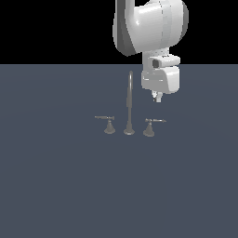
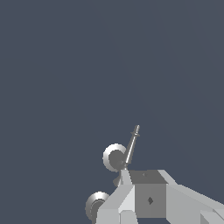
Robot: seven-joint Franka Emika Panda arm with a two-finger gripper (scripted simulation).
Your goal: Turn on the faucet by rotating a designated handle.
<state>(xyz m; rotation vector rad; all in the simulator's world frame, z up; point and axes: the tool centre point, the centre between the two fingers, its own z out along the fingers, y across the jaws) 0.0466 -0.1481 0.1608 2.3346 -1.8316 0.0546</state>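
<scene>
The faucet [image 1: 129, 104] stands on the flat grey floor: a tall thin gooseneck spout on a round foot, with a lever handle on each side. The handle [image 1: 148, 127] on the exterior view's right has its thin lever pointing right. Its twin [image 1: 109, 125] points left. My gripper [image 1: 158, 96] hangs above and a little behind the right handle, apart from it, with its fingers together and nothing between them. In the wrist view the handle [image 2: 115, 156] shows as a round base with its lever, just past my gripper [image 2: 131, 188].
A second round base [image 2: 96, 204], partly hidden by my fingers, shows in the wrist view; it looks like the spout's foot. The grey floor [image 1: 56, 186] stretches flat all around the faucet.
</scene>
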